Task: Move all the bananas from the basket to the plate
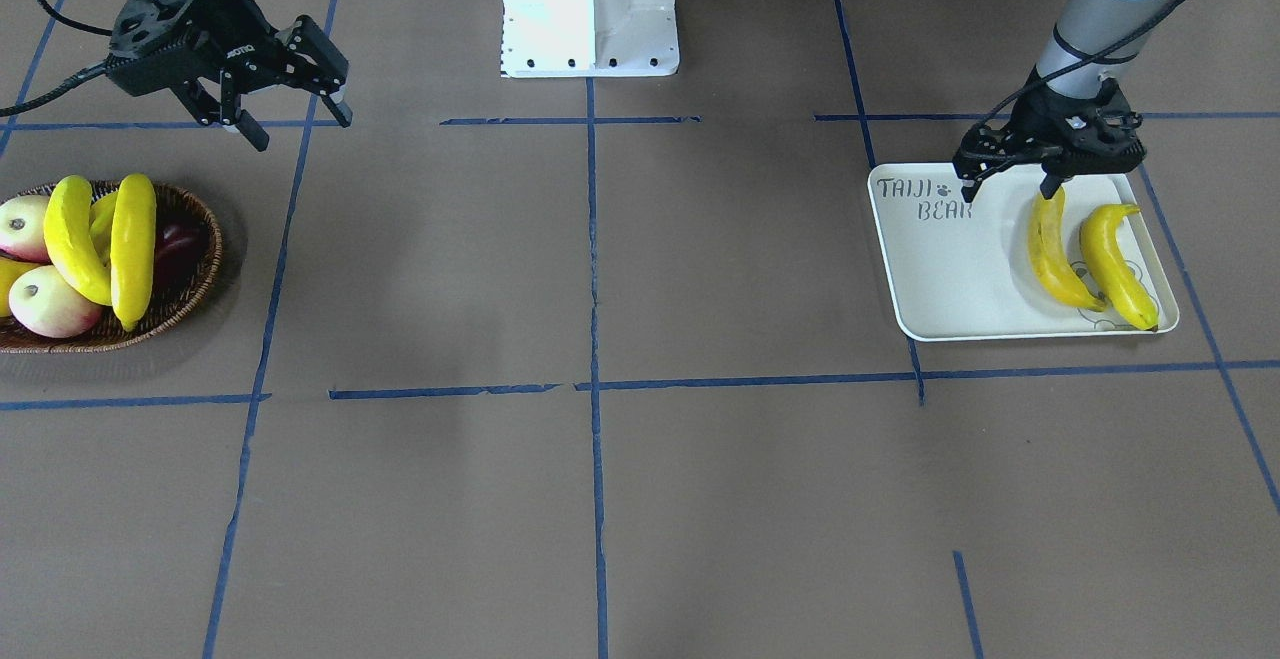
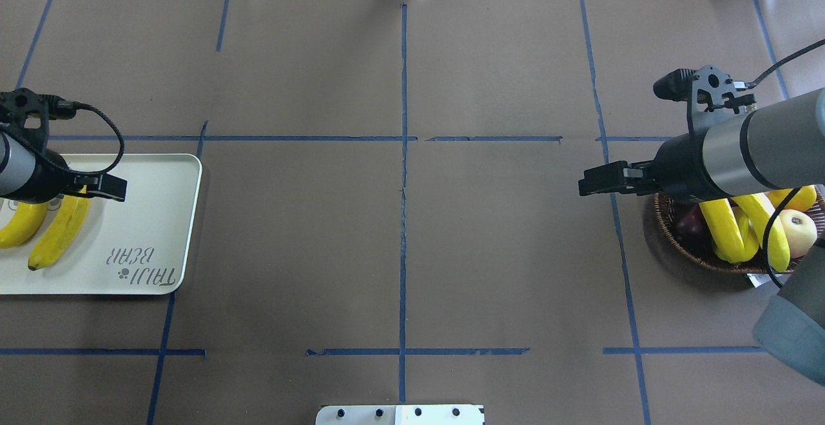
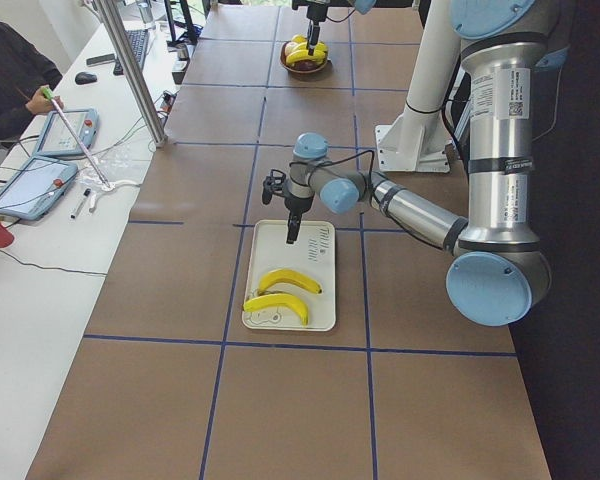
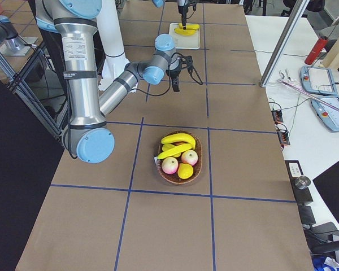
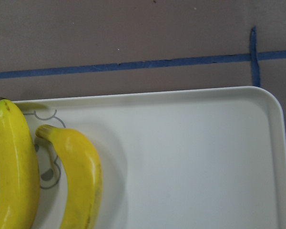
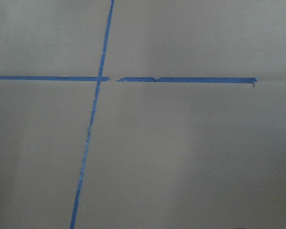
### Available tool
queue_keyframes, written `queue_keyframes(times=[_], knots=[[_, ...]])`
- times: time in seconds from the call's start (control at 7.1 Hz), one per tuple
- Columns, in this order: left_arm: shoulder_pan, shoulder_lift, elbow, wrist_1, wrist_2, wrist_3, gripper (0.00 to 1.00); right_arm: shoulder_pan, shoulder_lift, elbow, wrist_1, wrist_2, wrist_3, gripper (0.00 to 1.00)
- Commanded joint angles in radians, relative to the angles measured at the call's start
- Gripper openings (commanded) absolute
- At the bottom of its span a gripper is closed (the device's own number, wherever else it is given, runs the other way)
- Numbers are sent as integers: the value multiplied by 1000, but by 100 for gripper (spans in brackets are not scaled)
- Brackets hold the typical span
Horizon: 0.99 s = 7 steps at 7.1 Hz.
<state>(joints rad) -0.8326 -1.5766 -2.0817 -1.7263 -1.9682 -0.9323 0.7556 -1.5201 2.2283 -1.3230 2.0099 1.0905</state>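
Observation:
Two bananas lie side by side on the cream plate, over its bear drawing. They also show in the left wrist view. My left gripper hangs open and empty high above the plate's middle, near the end of one banana. Two more bananas lie on top of the other fruit in the wicker basket. My right gripper is open and empty, raised beside the basket, toward the table's middle.
The basket also holds two pink-yellow round fruits, a dark red fruit and a yellow one at the view's edge. The white robot base stands at the table's robot side. Blue tape lines cross the brown table.

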Motion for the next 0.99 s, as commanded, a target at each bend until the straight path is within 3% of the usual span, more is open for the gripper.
queue_keyframes(times=[0.0, 0.28, 0.56, 0.84], knots=[[0, -133, -21, 86, -82, -119, 100, 34, -118, -24, -4, -14, -9, 100], [56, -206, -14, 86, -83, -230, 100, 33, -135, -91, -97, -89, -64, 100], [84, -236, -11, 85, -78, -273, 100, 37, -141, -101, -191, -94, -275, 100], [84, -244, -6, 85, -78, -273, 100, 31, -140, -169, -190, -100, -320, 100]])
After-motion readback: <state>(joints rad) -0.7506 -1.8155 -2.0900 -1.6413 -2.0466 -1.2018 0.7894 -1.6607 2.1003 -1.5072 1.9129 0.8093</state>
